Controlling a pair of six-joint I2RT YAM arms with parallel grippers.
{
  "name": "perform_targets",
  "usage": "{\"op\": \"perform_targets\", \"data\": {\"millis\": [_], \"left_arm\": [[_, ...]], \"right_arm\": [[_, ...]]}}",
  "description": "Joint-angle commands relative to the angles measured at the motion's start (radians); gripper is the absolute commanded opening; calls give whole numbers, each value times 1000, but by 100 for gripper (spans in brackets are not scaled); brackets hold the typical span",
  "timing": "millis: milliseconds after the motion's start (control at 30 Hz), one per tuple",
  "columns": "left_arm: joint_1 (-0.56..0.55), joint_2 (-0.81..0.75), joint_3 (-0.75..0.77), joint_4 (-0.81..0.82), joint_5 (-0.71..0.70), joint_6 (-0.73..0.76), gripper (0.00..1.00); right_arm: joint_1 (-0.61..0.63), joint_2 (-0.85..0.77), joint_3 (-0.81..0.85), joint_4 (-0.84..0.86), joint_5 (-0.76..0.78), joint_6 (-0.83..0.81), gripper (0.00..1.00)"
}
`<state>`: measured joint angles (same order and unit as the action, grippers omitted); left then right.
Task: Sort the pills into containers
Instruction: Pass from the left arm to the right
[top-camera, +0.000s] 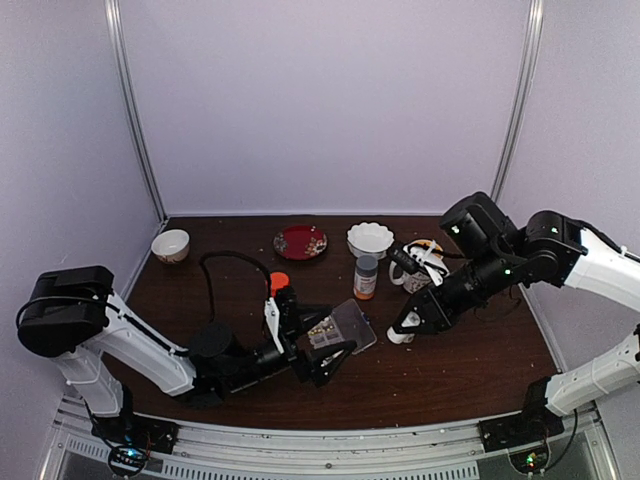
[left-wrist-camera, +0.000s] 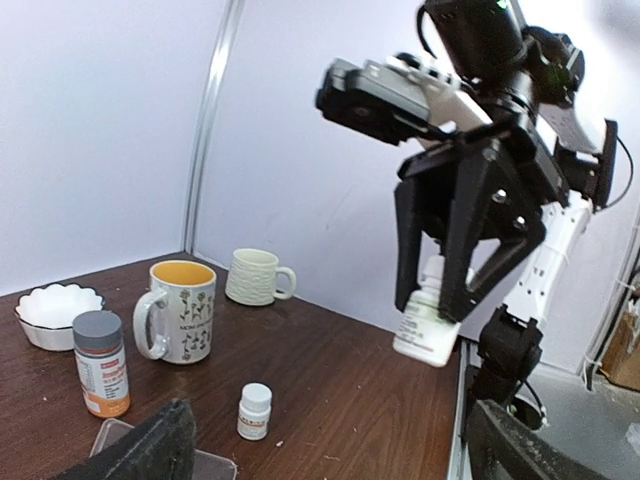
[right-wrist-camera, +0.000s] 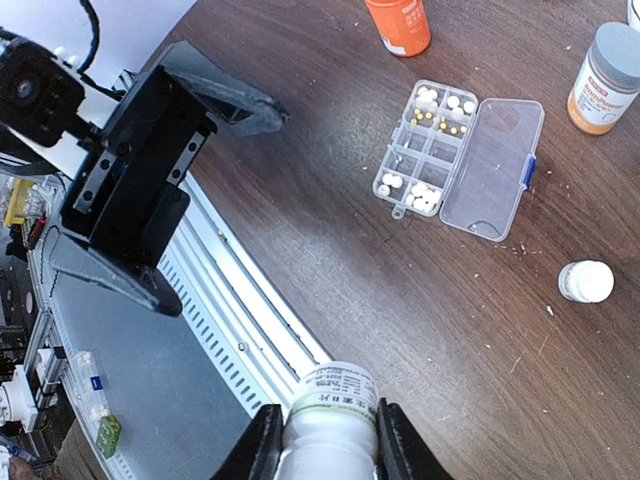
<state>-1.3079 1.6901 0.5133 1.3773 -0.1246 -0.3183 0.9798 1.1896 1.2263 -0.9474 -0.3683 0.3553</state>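
Observation:
The clear pill box (right-wrist-camera: 422, 148) lies open on the dark table, its lid (right-wrist-camera: 492, 170) folded to the right. Whitish and yellowish pills (right-wrist-camera: 422, 194) sit in several of its cells. It also shows in the top view (top-camera: 338, 330). My right gripper (right-wrist-camera: 330, 440) is shut on a white bottle (right-wrist-camera: 330, 415) and holds it above the table, right of the box (top-camera: 410, 325). The left wrist view shows that bottle (left-wrist-camera: 428, 328) in the air. My left gripper (top-camera: 318, 345) is open and empty beside the box's left end (left-wrist-camera: 330, 462).
An orange-red bottle (right-wrist-camera: 398, 24) stands behind the box. A grey-capped bottle (right-wrist-camera: 605, 78) and a small white bottle (right-wrist-camera: 585, 282) stand to its right. Two mugs (left-wrist-camera: 180, 310), a scalloped white bowl (top-camera: 370, 240), a red plate (top-camera: 300, 242) and a small bowl (top-camera: 170, 245) stand further back.

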Motion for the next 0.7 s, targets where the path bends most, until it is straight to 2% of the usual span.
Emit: {"op": "perform_targets", "data": {"millis": [0, 300, 500, 667], "left_arm": [[26, -7, -14, 151, -68, -34, 97], [25, -19, 38, 47, 53, 148, 94], [21, -18, 114, -61, 152, 272, 79], [15, -17, 157, -141, 101, 298, 64]], "right_arm": [[-3, 9, 50, 30, -20, 13, 7], [4, 54, 93, 70, -57, 54, 5], [23, 96, 138, 97, -50, 71, 5], [36, 116, 160, 99, -36, 84, 7]]}}
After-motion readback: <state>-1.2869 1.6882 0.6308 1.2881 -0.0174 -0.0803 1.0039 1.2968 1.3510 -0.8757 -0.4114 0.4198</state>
